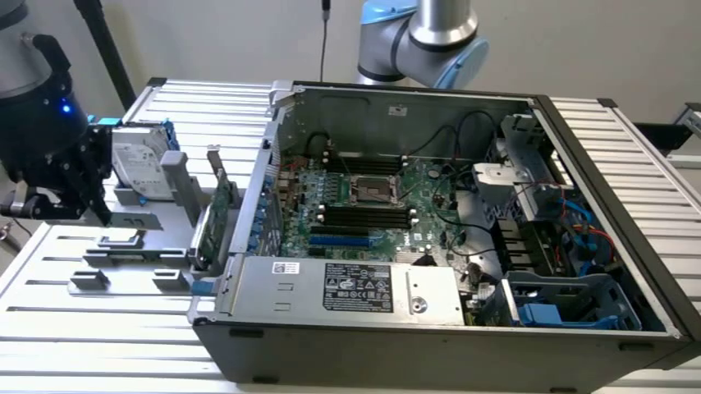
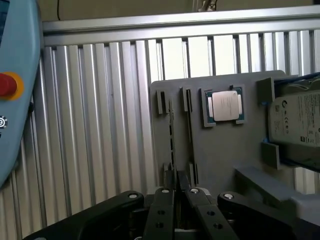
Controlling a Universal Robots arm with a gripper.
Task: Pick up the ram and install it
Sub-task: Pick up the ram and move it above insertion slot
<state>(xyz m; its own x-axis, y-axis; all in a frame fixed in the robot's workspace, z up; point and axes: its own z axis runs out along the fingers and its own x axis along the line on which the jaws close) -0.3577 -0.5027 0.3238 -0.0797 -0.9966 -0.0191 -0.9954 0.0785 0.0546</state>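
Note:
The ram (image 2: 171, 135) shows edge-on as a thin dark-green strip held in my gripper above the grey holder (image 2: 220, 160). My gripper (image 2: 176, 186) has its black fingers drawn close together on the near end of that strip. The stick no longer rests in the slot. In the exterior view my gripper (image 1: 98, 215) hangs over the holder (image 1: 126, 258) at the exterior view's left, outside the open computer case (image 1: 613, 271). The black memory slots (image 1: 367, 215) lie on the green motherboard inside the case.
On the holder are a silver processor chip (image 2: 225, 106), a silver hard drive (image 1: 137, 164) and an upright green expansion card (image 1: 225, 209) next to the case wall. A blue pendant with a red button (image 2: 10, 85) lies on the ribbed metal table. Cables and drive cages crowd the case's right side.

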